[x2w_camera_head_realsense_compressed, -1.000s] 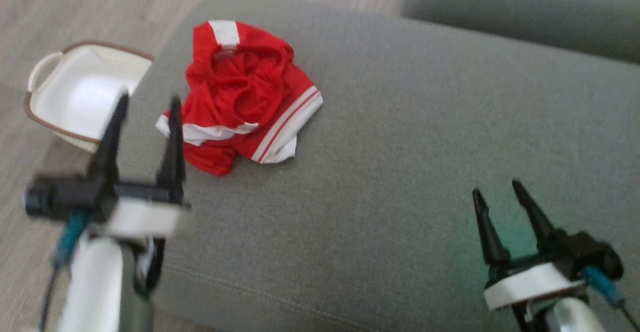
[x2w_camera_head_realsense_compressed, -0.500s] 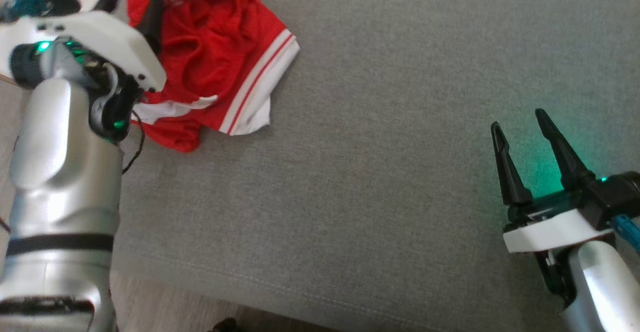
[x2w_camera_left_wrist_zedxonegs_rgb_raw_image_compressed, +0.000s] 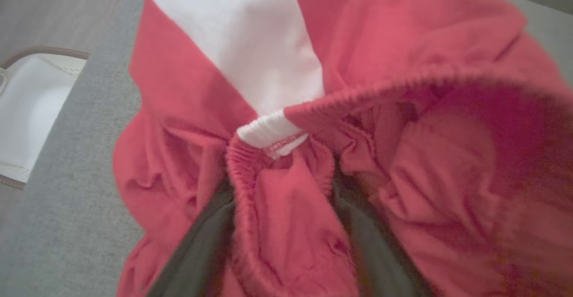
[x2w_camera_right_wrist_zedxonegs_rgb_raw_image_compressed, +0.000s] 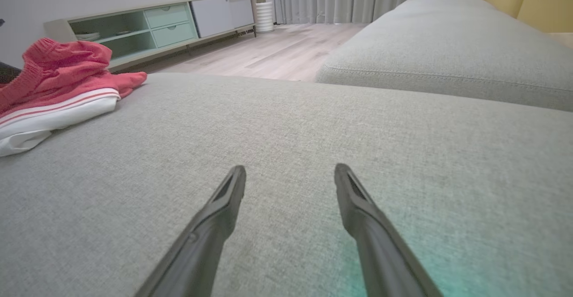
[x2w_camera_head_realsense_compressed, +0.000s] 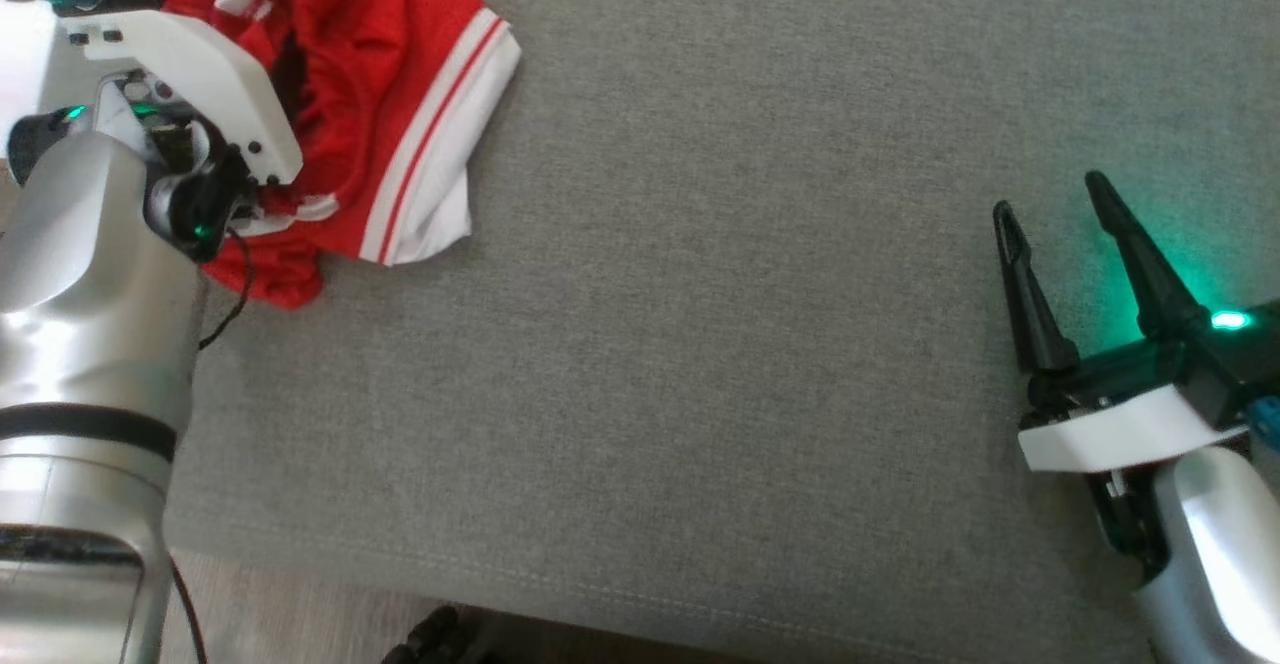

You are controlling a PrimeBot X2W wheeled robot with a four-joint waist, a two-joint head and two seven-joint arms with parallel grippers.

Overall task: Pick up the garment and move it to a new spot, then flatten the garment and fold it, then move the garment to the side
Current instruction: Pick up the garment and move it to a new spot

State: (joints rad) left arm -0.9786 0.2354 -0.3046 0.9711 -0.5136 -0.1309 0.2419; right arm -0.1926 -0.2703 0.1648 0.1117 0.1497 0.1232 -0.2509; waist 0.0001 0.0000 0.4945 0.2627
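Observation:
The garment [x2w_camera_head_realsense_compressed: 400,74], red shorts with white stripes, lies crumpled at the far left of the grey sofa cushion [x2w_camera_head_realsense_compressed: 700,344]. My left gripper [x2w_camera_head_realsense_compressed: 285,84] reaches down into it from above. In the left wrist view its two dark fingers [x2w_camera_left_wrist_zedxonegs_rgb_raw_image_compressed: 201,243] stand apart on either side of a bunched fold of the red waistband [x2w_camera_left_wrist_zedxonegs_rgb_raw_image_compressed: 277,225], with the left gripper [x2w_camera_left_wrist_zedxonegs_rgb_raw_image_compressed: 282,194] open around that fold. My right gripper [x2w_camera_head_realsense_compressed: 1050,194] hovers open over bare cushion at the right, nothing between its fingers. The right wrist view has the right gripper [x2w_camera_right_wrist_zedxonegs_rgb_raw_image_compressed: 290,168] low over the cushion and the garment [x2w_camera_right_wrist_zedxonegs_rgb_raw_image_compressed: 58,91] far left.
A white basket with a brown rim [x2w_camera_left_wrist_zedxonegs_rgb_raw_image_compressed: 27,109] stands on the wood floor beside the cushion's left edge. A second grey cushion [x2w_camera_right_wrist_zedxonegs_rgb_raw_image_compressed: 447,51] lies beyond a gap at the right. A low cabinet [x2w_camera_right_wrist_zedxonegs_rgb_raw_image_compressed: 147,24] lines the far wall. The cushion's front seam [x2w_camera_head_realsense_compressed: 600,594] runs near the bottom.
The head camera has tipped down and shifted. My left gripper has moved from in front of the garment down into it, and its fingers have begun to narrow. The right arm has moved less.

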